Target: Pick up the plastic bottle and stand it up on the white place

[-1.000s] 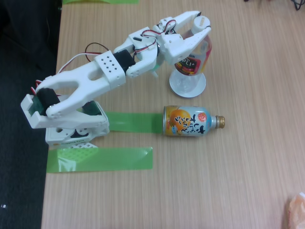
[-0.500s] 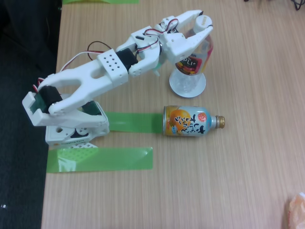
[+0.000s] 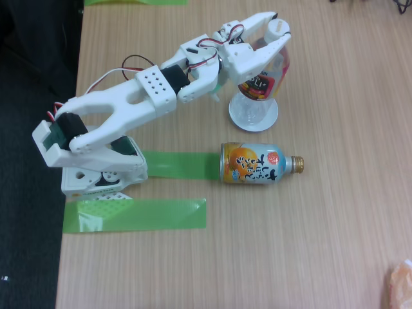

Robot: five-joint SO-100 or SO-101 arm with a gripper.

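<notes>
My claw (image 3: 278, 27) is in the upper middle of the frame, at the end of my white arm (image 3: 148, 96). Its two fingers are closed on the top of the plastic bottle (image 3: 261, 84). The white cap (image 3: 277, 26) sits between the fingertips. The claw is gripping the bottle.

The plastic bottle stands with its clear bottom end on the white place (image 3: 253, 114), a small round plate on the wooden counter (image 3: 335, 212). The bottle tips a little toward the upper right of the frame. Its red, black and yellow label (image 3: 257, 82) shows just below my claw.

Lower down, near the middle of the frame, an orange and blue bottle-can (image 3: 254, 163) lies on its side. Its gold cap (image 3: 295, 164) points to the right. It is near the white place but not touching it.

My base (image 3: 96, 174) sits at the left edge of the counter. A strip of green tape (image 3: 180, 165) runs from the base to the bottle-can. Another green strip (image 3: 135, 215) lies below it, toward the lower left. Red and black wires (image 3: 132, 63) loop over my arm. Something pale orange (image 3: 400, 283) peeks in at the lower right corner; I cannot tell what it is.
</notes>
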